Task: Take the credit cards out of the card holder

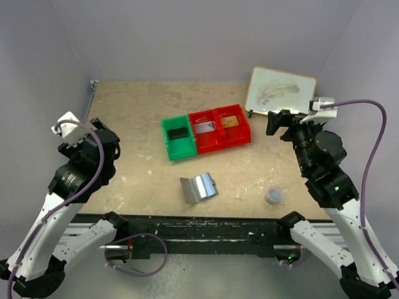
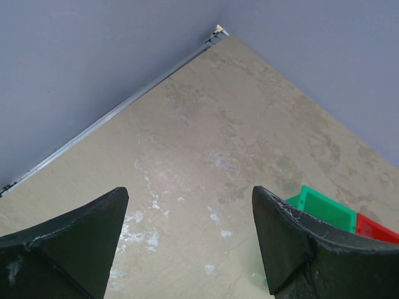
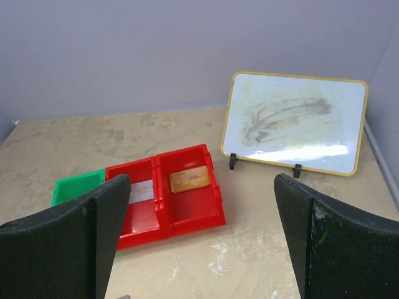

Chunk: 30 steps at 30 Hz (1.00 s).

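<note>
Tabletop (image 1: 137, 180) bears open card holder (image 1: 199, 188), cards (image 1: 232, 121) in bins (image 1: 211, 148).

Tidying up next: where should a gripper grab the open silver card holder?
On the card holder, likely the dull grey leaf, which seems tilted up: come from above, jaws across its thin top edge. The shiny leaf looks flatter.

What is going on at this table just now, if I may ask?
Two robot arms have the job of emptying a card holder, which lies open on the table in front of them. Three cards sit in the bins behind it: a dark card in the green bin, and a pale card and a gold card in the red bins. The left pincer and the right pincer are open and hold nothing.
</note>
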Each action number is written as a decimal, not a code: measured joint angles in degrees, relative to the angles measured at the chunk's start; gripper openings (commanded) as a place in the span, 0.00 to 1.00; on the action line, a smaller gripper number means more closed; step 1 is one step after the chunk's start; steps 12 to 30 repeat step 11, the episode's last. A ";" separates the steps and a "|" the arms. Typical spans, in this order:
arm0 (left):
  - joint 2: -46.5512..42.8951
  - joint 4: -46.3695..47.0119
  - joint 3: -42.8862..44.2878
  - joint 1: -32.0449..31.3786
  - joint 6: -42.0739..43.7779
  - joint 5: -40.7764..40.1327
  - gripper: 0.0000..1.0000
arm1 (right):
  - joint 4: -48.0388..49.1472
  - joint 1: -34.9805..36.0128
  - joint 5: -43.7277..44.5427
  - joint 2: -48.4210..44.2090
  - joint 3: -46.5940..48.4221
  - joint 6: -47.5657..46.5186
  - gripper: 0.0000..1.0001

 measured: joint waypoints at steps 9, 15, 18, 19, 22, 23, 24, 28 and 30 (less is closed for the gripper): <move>-5.46 0.17 4.39 0.00 2.49 0.04 0.78 | 0.15 0.00 -1.36 -5.16 -0.02 -1.92 1.00; -5.77 0.31 4.72 0.00 2.89 0.07 0.79 | 0.50 0.00 -1.40 -6.27 -0.02 -1.95 1.00; -5.77 0.31 4.72 0.00 2.89 0.07 0.79 | 0.50 0.00 -1.40 -6.27 -0.02 -1.95 1.00; -5.77 0.31 4.72 0.00 2.89 0.07 0.79 | 0.50 0.00 -1.40 -6.27 -0.02 -1.95 1.00; -5.77 0.31 4.72 0.00 2.89 0.07 0.79 | 0.50 0.00 -1.40 -6.27 -0.02 -1.95 1.00; -5.77 0.31 4.72 0.00 2.89 0.07 0.79 | 0.50 0.00 -1.40 -6.27 -0.02 -1.95 1.00; -5.77 0.31 4.72 0.00 2.89 0.07 0.79 | 0.50 0.00 -1.40 -6.27 -0.02 -1.95 1.00; -5.77 0.31 4.72 0.00 2.89 0.07 0.79 | 0.50 0.00 -1.40 -6.27 -0.02 -1.95 1.00; -5.77 0.31 4.72 0.00 2.89 0.07 0.79 | 0.50 0.00 -1.40 -6.27 -0.02 -1.95 1.00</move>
